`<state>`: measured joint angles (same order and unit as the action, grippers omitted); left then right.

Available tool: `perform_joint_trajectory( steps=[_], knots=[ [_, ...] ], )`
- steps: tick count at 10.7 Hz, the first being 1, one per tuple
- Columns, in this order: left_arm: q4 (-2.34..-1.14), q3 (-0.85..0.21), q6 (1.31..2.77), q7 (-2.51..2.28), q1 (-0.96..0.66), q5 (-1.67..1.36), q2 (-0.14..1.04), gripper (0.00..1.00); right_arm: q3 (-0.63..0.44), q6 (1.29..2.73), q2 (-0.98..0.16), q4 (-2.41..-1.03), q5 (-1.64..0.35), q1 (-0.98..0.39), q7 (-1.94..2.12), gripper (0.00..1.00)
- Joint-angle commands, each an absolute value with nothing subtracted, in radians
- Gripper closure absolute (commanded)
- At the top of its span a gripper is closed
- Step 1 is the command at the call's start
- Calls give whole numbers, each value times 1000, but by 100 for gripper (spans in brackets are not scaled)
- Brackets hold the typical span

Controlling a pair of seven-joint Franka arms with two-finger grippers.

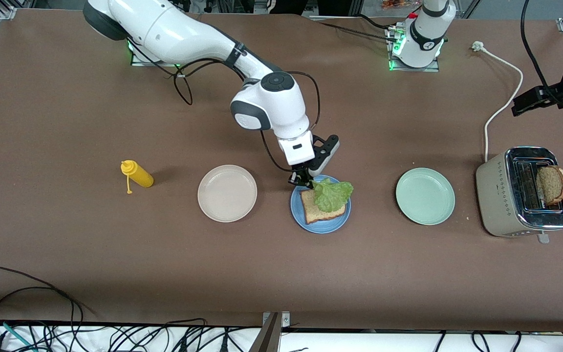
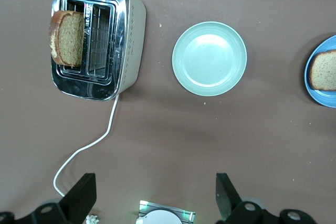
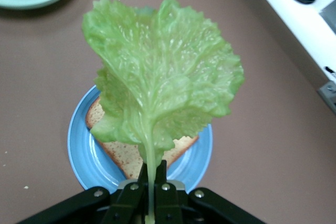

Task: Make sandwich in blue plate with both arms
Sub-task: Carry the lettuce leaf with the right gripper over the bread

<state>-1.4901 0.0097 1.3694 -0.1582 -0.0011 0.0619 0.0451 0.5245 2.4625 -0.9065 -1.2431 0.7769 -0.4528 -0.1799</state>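
On the blue plate (image 1: 320,222), in the middle of the surface (image 1: 281,274), one slice of bread (image 1: 318,211) is already laid flat. The lettuce leaf (image 1: 333,194) is held just over that slice by the right gripper (image 1: 302,180). Its jaws are clenched on the pale stalk of the leaf, and the leaf hangs out over the bread. The leaf has not been let go yet.

The second slice (image 1: 552,184) is seen sticking up out of the toaster (image 1: 523,192), at the left arm's end of the surface. It is not yet taken out. So the sandwich is judged to be about half made: the leaf must be dropped, and the top slice must be brought over and set on it.

The left gripper (image 2: 152,198) is kept up high near the toaster and the mint-green plate (image 1: 425,196). Its jaws are spread wide and nothing is held.
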Motion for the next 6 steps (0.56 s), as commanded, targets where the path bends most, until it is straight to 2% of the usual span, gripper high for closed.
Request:
perform_joint_trajectory(
  steps=[1,4,6],
  knots=[
    [-1462,3,1345,-169,2,86,58,0,486,2493,-977,-1209,807,-503,-205,100],
    [-1460,2,1347,-169,23,77,60,0,468,2525,-1012,-1207,813,-517,-230,100],
    [-1460,0,1347,-169,21,75,60,0,401,2618,-1040,-1207,844,-540,-230,100]
  ],
)
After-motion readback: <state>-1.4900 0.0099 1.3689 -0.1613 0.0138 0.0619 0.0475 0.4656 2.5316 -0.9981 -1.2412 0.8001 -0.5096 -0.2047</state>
